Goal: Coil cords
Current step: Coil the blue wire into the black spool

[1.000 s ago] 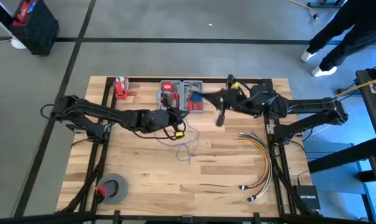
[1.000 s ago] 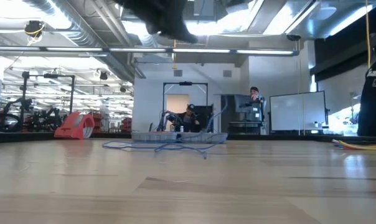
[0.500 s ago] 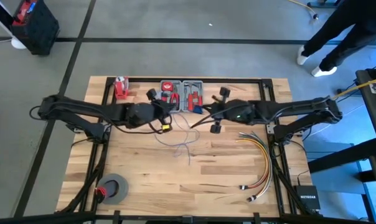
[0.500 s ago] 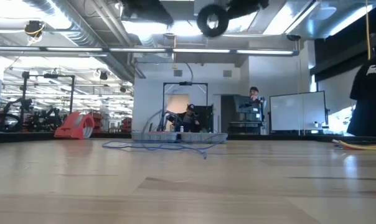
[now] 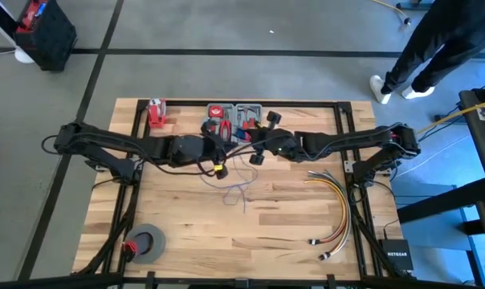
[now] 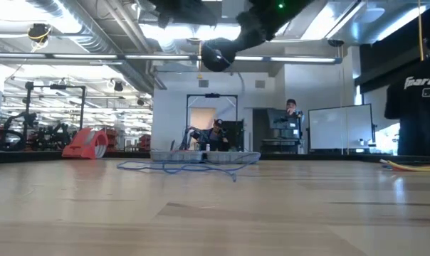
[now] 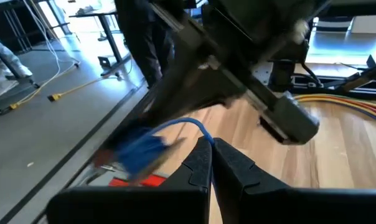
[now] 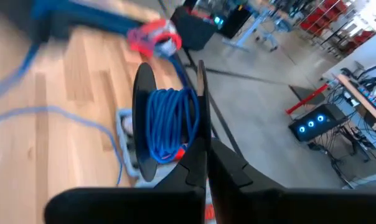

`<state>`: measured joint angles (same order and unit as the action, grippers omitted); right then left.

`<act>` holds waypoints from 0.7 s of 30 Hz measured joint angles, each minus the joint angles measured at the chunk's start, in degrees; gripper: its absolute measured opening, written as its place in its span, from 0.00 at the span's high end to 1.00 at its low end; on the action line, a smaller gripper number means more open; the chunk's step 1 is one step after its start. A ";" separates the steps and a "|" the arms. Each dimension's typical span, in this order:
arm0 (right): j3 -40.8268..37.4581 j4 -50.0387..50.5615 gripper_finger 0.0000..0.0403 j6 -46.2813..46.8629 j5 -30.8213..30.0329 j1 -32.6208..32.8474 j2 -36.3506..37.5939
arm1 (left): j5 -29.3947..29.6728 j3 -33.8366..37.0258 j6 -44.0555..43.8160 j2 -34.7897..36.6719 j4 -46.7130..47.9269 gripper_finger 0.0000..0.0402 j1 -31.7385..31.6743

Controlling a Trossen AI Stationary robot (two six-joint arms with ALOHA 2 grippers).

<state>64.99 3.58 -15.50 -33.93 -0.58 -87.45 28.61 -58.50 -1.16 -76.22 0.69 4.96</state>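
Cords lie in a loose blue tangle mid-table, one strand rising to the left gripper whose fingers pinch it, feeding the black spool (partly wound) that the right gripper clamps by its rim above the wooden table, probably to wind on more

Floor: grey concrete with dark lines, all around the wooden table.
Ceiling: exposed ducts and bright strip lights above the table.
Far wall: doorway behind the table, whiteboard beside it.
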 joint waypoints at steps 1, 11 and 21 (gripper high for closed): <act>0.00 -1.49 0.99 -0.09 0.11 -0.24 -0.17 | -0.01 0.00 -0.10 -0.84 -0.82 1.00 0.19; -0.07 -14.56 0.99 -0.39 5.77 -0.15 -0.14 | 0.51 -0.11 0.03 -6.94 -5.03 1.00 -0.71; -0.28 -16.61 0.99 1.43 9.75 -0.13 4.76 | 0.69 -0.40 0.02 -6.87 -4.87 1.00 -1.39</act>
<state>64.71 -13.03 -14.07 -24.18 -0.71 -82.69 29.30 -58.90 -1.14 -83.09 -4.19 3.57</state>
